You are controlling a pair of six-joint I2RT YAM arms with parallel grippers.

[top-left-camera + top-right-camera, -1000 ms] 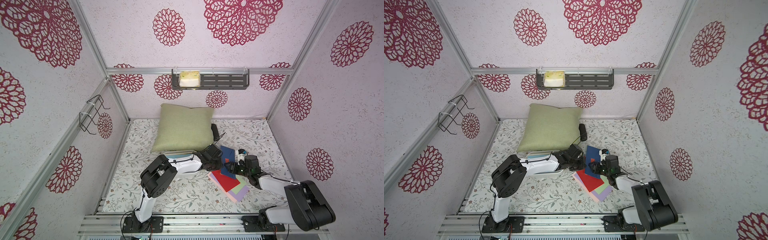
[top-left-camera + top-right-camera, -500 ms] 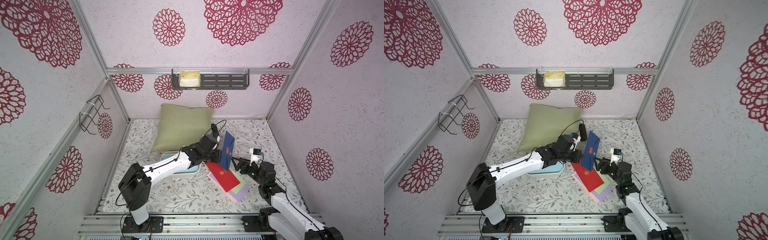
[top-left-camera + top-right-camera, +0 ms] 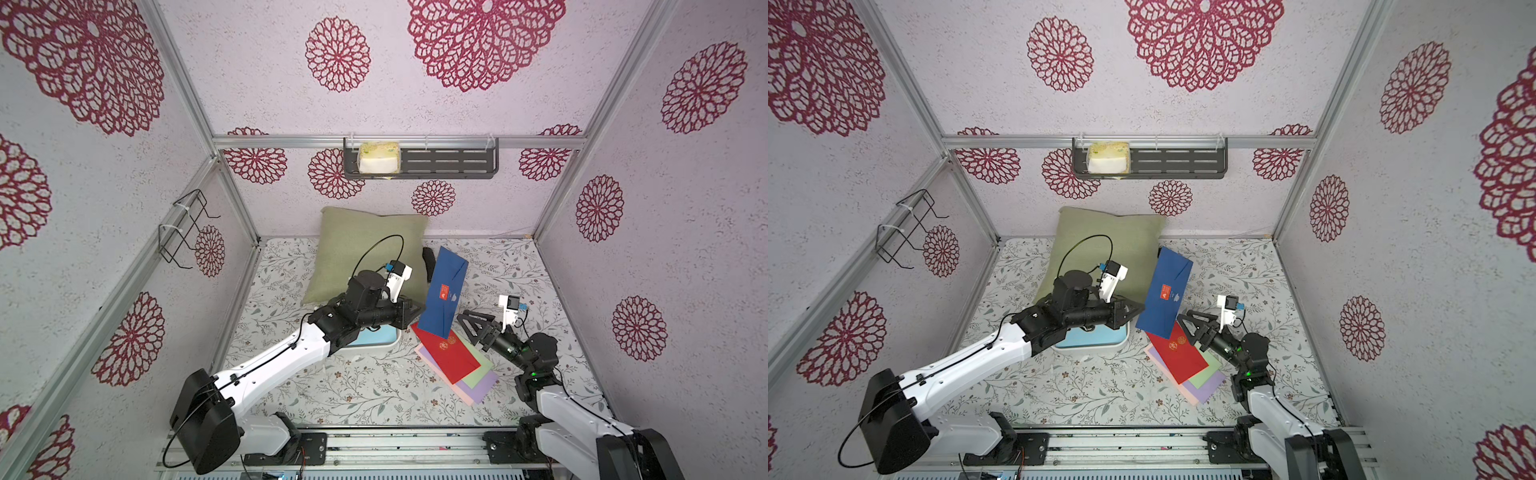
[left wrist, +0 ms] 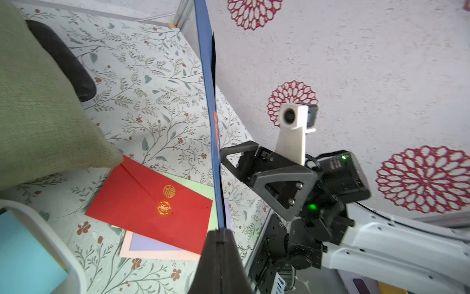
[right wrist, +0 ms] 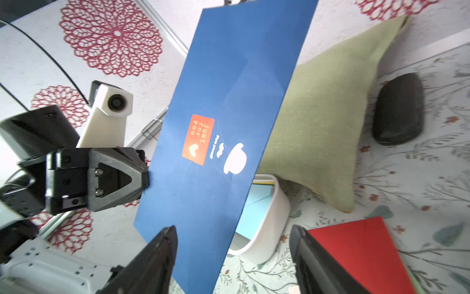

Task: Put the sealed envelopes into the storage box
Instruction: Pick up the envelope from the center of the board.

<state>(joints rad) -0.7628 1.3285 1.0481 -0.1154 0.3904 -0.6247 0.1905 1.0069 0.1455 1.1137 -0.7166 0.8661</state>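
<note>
My left gripper (image 3: pixel 422 309) (image 3: pixel 1142 309) (image 4: pixel 220 230) is shut on the lower edge of a navy envelope (image 3: pixel 444 291) (image 3: pixel 1165 293) (image 5: pixel 223 127), holding it upright in the air. In the left wrist view this navy envelope (image 4: pixel 208 76) shows edge-on. My right gripper (image 3: pixel 467 328) (image 3: pixel 1185 322) (image 5: pixel 234 229) is open just right of it, holding nothing. The white storage box (image 3: pixel 390 343) (image 3: pixel 1121 338) (image 4: pixel 50 234) (image 5: pixel 274 216) lies under my left arm with a light blue envelope (image 3: pixel 374 334) (image 4: pixel 23 254) inside. A red envelope (image 3: pixel 451 353) (image 4: pixel 150 203) tops a fanned stack over green (image 3: pixel 478 372), lilac (image 3: pixel 482 384) and pink ones.
A green pillow (image 3: pixel 365 249) leans at the back of the floral table, with a black case (image 3: pixel 428 264) beside it. A dark wall shelf (image 3: pixel 449 162) holds a yellow sponge. A wire rack (image 3: pixel 183 232) hangs on the left wall.
My left gripper has lifted the navy envelope off the stack and stood it upright. My right gripper has opened, let go of it and risen.
</note>
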